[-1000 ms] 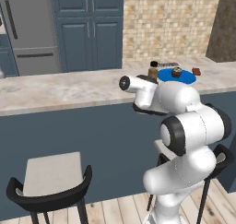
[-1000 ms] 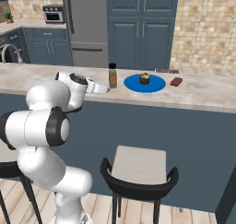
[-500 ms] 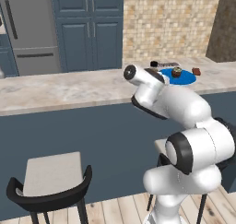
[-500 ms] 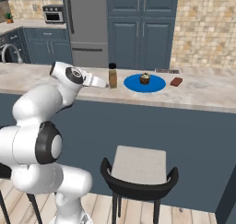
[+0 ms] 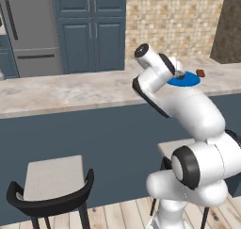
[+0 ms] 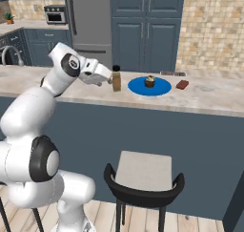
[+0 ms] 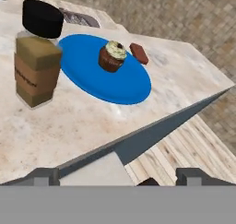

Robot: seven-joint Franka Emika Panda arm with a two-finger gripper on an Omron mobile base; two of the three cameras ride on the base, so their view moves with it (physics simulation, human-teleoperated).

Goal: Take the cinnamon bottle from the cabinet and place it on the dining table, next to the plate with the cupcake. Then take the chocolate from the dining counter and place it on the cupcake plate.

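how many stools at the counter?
2. One stool stands left of the robot in the left base view; it's a different one front and center in the right base view. That second stool is mostly hidden behind the arm in the left base view.

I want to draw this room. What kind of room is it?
A kitchen, most likely. There is a fridge, a microwave and blue cupboards, plus a long counter with a cupcake on a plate.

No legible text. Bottle (image 7: 36, 66) label carries a dark mark (too blurred to read); no other labels or signs readable.
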